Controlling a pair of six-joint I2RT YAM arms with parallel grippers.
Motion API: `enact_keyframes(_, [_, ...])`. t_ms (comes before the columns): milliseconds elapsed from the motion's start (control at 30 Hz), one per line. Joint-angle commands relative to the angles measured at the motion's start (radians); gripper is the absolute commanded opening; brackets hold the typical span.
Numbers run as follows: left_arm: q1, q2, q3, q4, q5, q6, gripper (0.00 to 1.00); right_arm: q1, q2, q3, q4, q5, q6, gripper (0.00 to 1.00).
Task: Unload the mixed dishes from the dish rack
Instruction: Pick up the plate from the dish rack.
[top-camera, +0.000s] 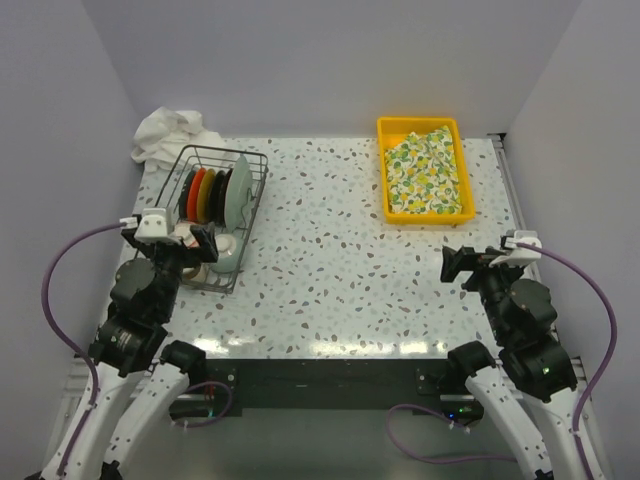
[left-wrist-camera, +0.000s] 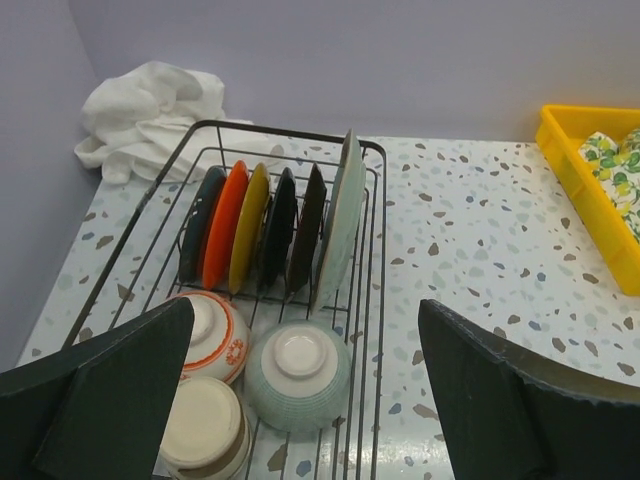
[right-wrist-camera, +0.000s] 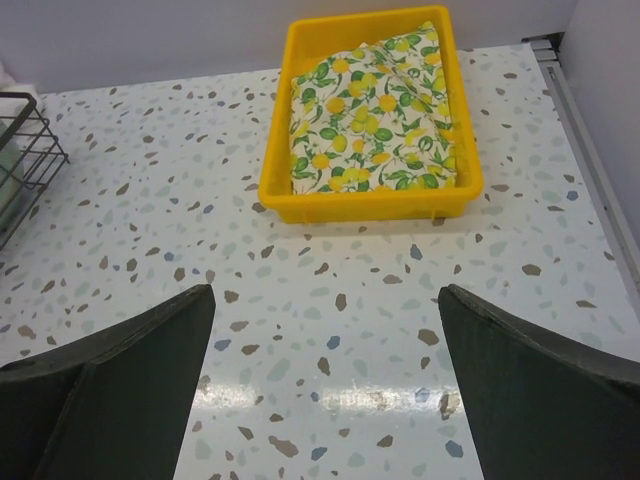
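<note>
Dish rack (left-wrist-camera: 372, 200) loaded, nothing grabbed yet
Left claw (left-wrist-camera: 305, 330) wide open and empty over cups (left-wrist-camera: 298, 375); plates (left-wrist-camera: 270, 225) beyond it, propped upright by the rack.

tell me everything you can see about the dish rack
The dish rack is a rectangular basket of thin dark metal wire with a rounded rim and rows of upright tines. It sits flat on the speckled table at the far left, with a crumpled white cloth just behind it. Six plates stand on edge in its far half. Three upside-down bowls sit at its near end, by the open left gripper.
</note>
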Motion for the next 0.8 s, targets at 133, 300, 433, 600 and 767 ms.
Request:
enact_keyframes(133, [0.002, 0.285, 0.116, 0.019, -0.002, -0.081, 0.97, 0.007, 0.046, 0.005, 0.053, -0.103, 0.027, 0.99])
enact_keyframes(300, [0.003, 0.514, 0.242, 0.014, 0.046, -0.056, 0.9, 0.005, 0.063, -0.007, 0.065, -0.169, 0.043, 0.99])
enact_keyframes(433, [0.032, 0.663, 0.326, 0.016, 0.101, -0.027, 0.82, 0.007, 0.066, -0.012, 0.062, -0.199, 0.05, 0.99])
enact_keyframes(600, [0.173, 0.825, 0.421, 0.014, 0.294, -0.052, 0.7, 0.007, 0.065, -0.012, 0.05, -0.227, 0.052, 0.99])
enact_keyframes(767, [0.192, 0.957, 0.512, -0.017, 0.328, -0.004, 0.65, 0.005, 0.061, -0.013, 0.03, -0.23, 0.053, 0.99])
